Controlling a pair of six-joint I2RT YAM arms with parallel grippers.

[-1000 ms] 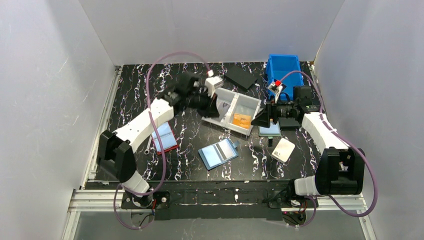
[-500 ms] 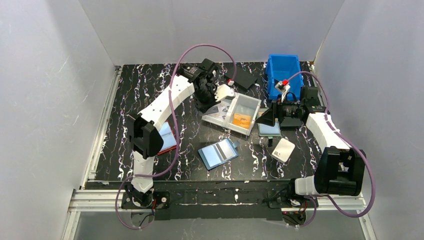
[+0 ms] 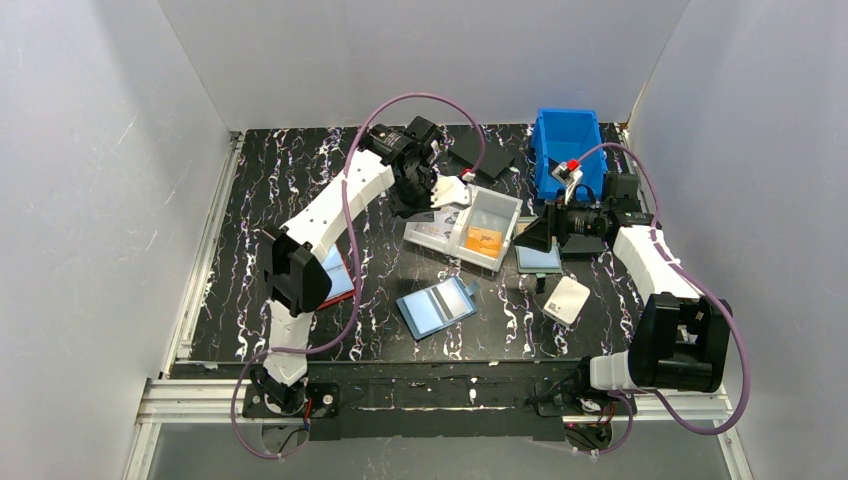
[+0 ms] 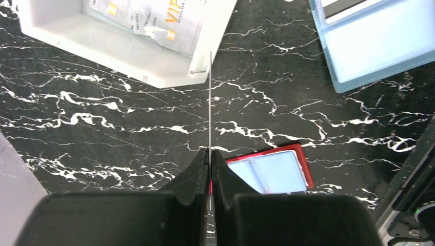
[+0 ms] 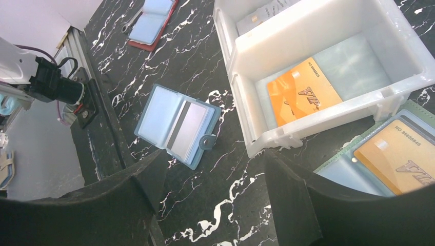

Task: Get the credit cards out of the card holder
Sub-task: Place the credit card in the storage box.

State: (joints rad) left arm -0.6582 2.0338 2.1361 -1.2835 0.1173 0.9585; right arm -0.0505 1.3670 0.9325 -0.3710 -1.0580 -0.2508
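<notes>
The light-blue card holder [image 3: 437, 307] lies open on the table in front of the white tray [image 3: 508, 214]. It also shows in the right wrist view [image 5: 154, 110] and the left wrist view [image 4: 377, 43]. A grey credit card with a black stripe [image 5: 187, 128] sits in its right panel. My left gripper [image 4: 210, 151] is shut on a thin pale credit card [image 4: 210, 102], seen edge-on, held above the tray's near left corner [image 4: 154, 66]. Pale cards [image 4: 154, 20] lie in the tray's left compartment. My right gripper [image 5: 213, 156] is open and empty, right of the tray [image 5: 308, 46].
An orange card [image 3: 483, 241] lies in the tray's right compartment. A red-edged holder [image 3: 330, 275] lies at the left. A teal holder with an orange card [image 5: 400, 151] lies under my right gripper [image 3: 527, 238]. A blue bin [image 3: 568, 150], a white box [image 3: 567, 298] and a black sheet [image 3: 482, 152] are nearby.
My left arm has shifted a little and turned, and its gripper now holds a pale card by the tray's left compartment. The right arm has barely moved.
</notes>
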